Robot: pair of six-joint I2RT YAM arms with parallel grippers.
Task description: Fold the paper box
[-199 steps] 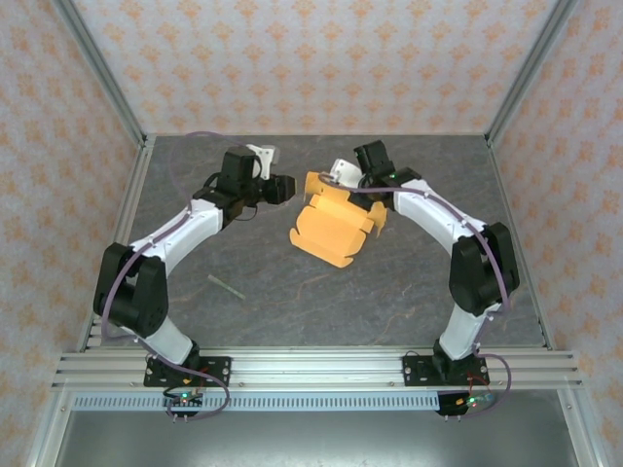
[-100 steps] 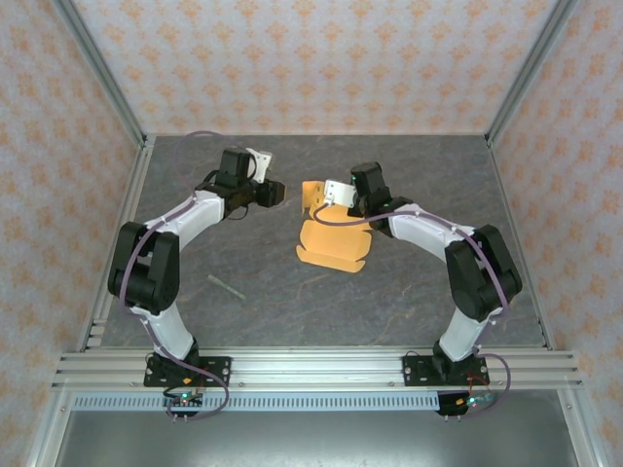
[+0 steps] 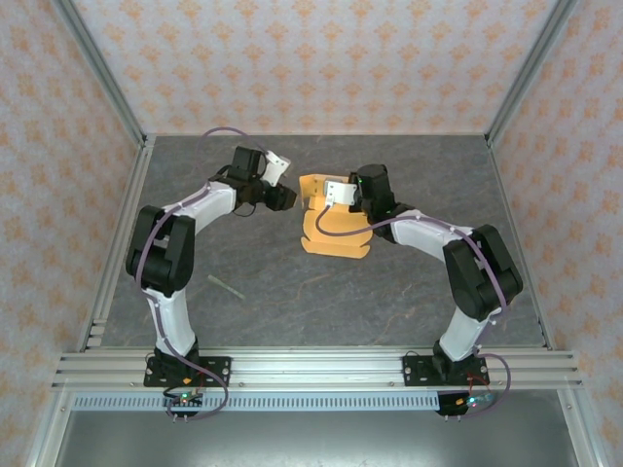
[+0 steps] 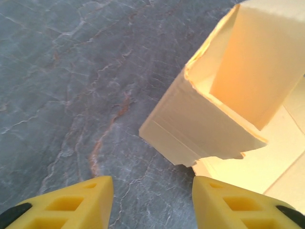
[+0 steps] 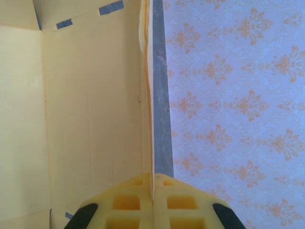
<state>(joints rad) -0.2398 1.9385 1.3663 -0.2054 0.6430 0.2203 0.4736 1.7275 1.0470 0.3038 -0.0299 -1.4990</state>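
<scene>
Right tool pinching the thin edge of one box panel, far-centre on desk. Left tool spread, empty; box's raised flap just ahead, right of it.

The paper box, orange-yellow paperboard, lies partly folded on the grey surface, base flat, its far flap standing upright.
</scene>
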